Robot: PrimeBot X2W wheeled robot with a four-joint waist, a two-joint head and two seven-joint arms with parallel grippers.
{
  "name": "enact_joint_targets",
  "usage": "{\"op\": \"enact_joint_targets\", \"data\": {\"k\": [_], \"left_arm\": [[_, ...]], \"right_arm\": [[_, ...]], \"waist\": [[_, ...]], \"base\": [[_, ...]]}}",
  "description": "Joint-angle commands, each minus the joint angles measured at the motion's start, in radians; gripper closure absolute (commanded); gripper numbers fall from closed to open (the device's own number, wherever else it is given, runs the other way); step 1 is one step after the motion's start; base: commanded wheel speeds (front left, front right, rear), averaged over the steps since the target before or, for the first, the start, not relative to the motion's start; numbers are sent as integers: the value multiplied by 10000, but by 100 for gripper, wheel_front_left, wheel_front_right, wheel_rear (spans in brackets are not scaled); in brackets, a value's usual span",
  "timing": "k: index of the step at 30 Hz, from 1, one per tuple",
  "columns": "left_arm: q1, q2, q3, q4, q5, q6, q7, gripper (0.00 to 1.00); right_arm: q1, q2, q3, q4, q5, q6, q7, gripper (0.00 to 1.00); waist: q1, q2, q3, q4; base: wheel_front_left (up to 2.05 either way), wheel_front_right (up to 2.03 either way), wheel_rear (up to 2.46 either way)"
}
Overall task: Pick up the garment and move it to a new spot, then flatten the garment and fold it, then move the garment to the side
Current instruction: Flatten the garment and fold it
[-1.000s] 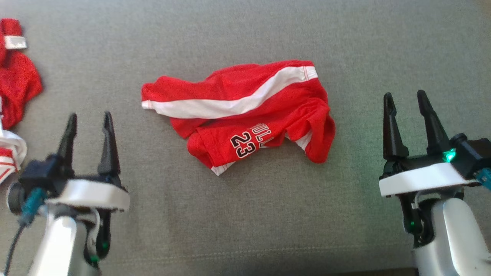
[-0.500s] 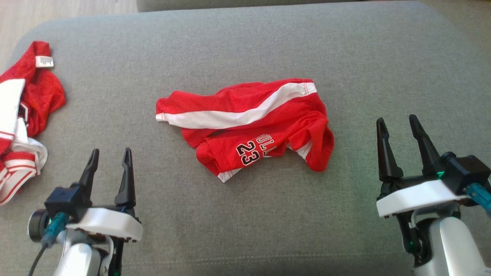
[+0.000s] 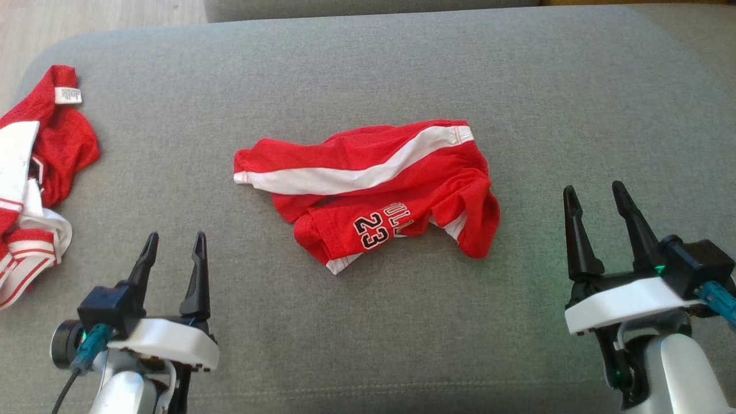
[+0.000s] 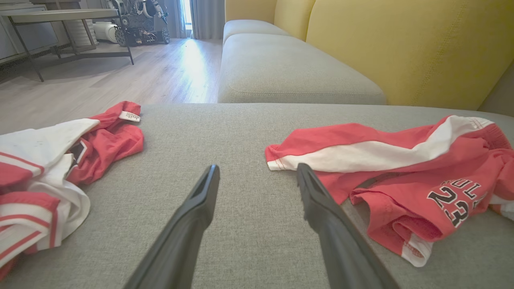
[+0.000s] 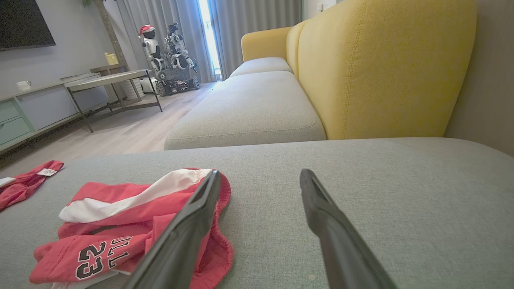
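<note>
A crumpled garment is flanked by left pincer and right pincer, both wide open, empty; overlapping folds could be pinched together and stay bunched

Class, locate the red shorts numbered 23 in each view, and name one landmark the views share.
Head view: shorts at centre.
Left wrist view: right half.
Right wrist view: lower left.
Shared landmark: tagged red garment, left of them.
</note>
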State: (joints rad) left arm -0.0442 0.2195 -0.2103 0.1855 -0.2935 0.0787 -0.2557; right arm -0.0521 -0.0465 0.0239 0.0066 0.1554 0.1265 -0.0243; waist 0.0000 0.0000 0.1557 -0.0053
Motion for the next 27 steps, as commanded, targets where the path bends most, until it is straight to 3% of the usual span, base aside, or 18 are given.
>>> {"op": "enact_joint_targets", "data": {"k": [1,8,13,19,27], "left_arm": [[-382,173,379,-254,-73,6,-58,0],[-1036,142,365,-84,-277,-86,195,0],[-2242,271,302,627,-600,-561,848,0],[-3805,449,213,2497,-1091,-1314,1666,0],[-4668,570,95,4042,-1388,-1718,1813,0]], "right_arm": [[-186,-37,218,-420,-55,42,27,0],[-300,-37,204,-544,-5,42,26,0],[-509,-37,299,-700,-3,42,10,0],[-785,-37,512,-708,107,42,-118,0],[-932,-37,532,-573,251,42,-311,0]], "waist": [[0,0,14,3],[0,0,310,21],[0,0,740,-73],[0,0,1296,-400],[0,0,1599,-673]], "base": [[0,0,0],[0,0,0],[0,0,0],[0,0,0],[0,0,0]]}}
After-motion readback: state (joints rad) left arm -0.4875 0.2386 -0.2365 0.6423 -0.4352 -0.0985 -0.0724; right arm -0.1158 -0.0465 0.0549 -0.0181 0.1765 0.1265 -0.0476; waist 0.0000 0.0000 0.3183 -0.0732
